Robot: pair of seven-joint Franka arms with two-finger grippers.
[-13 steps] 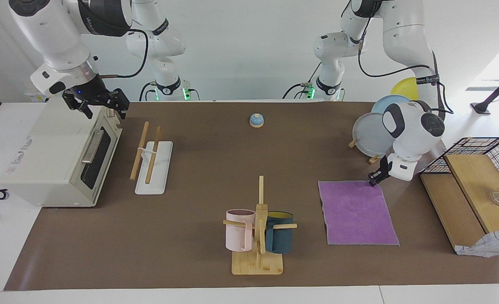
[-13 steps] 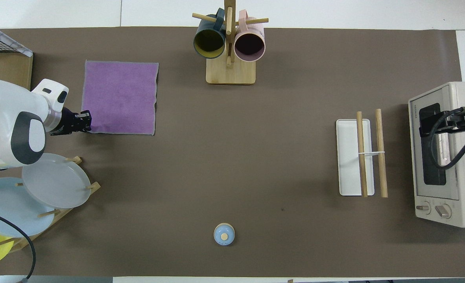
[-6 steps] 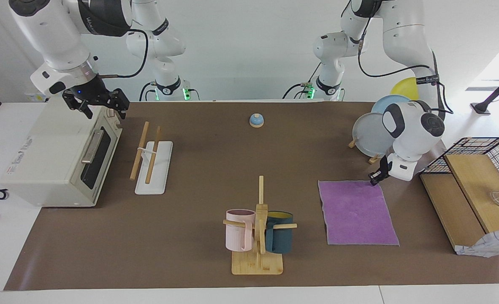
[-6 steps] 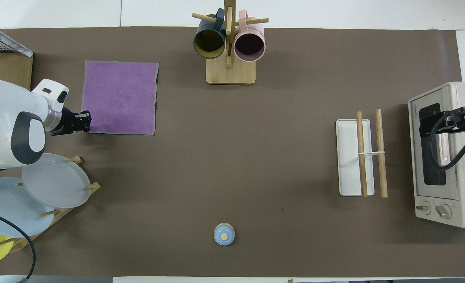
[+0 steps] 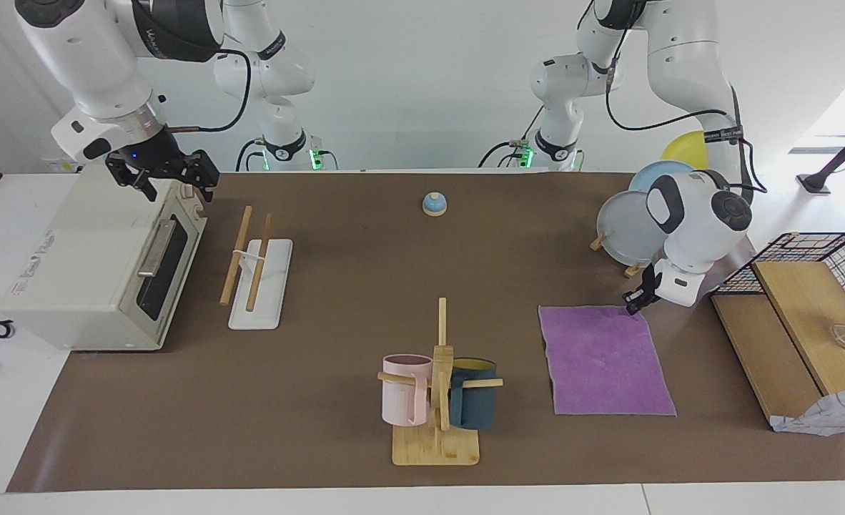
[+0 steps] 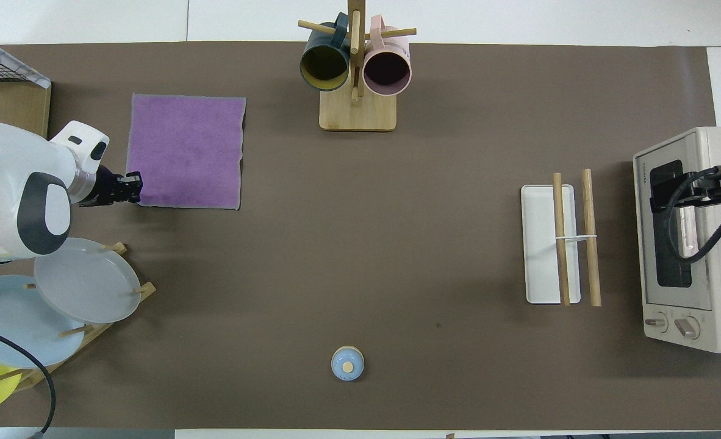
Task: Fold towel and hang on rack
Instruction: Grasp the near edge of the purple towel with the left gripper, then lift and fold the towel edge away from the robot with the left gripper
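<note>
The towel (image 5: pixel 605 360) lies flat, purple face up, at the left arm's end of the table, the left gripper (image 5: pixel 635 303) pinching its near corner. The right gripper (image 5: pixel 169 174) waits spread over the toaster oven (image 5: pixel 86 265), beside the rack (image 5: pixel 258 275)

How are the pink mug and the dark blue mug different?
The pink mug is pale pink with a dark inside; the blue mug is dark teal with a yellow inside. The pink mug hangs toward the right arm's end of the table, the blue mug toward the left arm's end. Both hang on the same wooden stand, look about the same size, and tip their openings toward the robots.
</note>
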